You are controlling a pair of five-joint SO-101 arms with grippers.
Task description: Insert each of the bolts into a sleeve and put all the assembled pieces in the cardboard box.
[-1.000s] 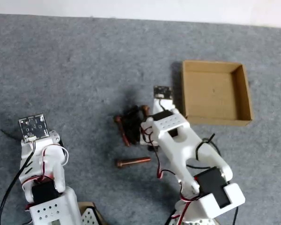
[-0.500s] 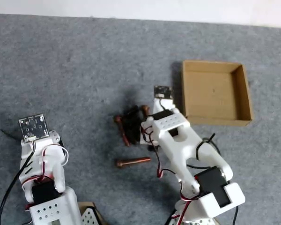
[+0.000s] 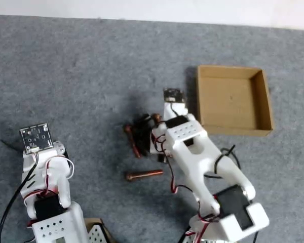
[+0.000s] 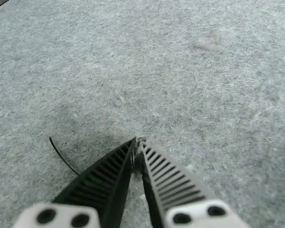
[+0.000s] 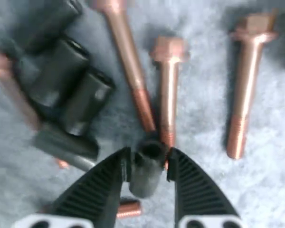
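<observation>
In the right wrist view my right gripper (image 5: 149,154) is part open around a short black sleeve (image 5: 146,171), just above the carpet. Its open end faces the threaded tips of two copper bolts (image 5: 168,90) (image 5: 126,61). A third bolt (image 5: 247,80) lies off to one side. Several more black sleeves (image 5: 61,80) are piled close by. From above, the right arm (image 3: 185,139) covers this pile (image 3: 142,129), and one bolt (image 3: 144,175) lies apart in front. The cardboard box (image 3: 260,98) stands right of the arm. My left gripper (image 4: 137,142) is shut on nothing over bare carpet.
The left arm (image 3: 45,177) stays at the front left, well away from the parts. Grey carpet (image 3: 81,76) covers the whole table. A thin black wire (image 4: 61,156) lies on the carpet near the left gripper. The box holds nothing.
The right arm has shifted slightly toward the far side, with its wrist a little nearer to the camera. The left arm and the loose bolt stay put.
</observation>
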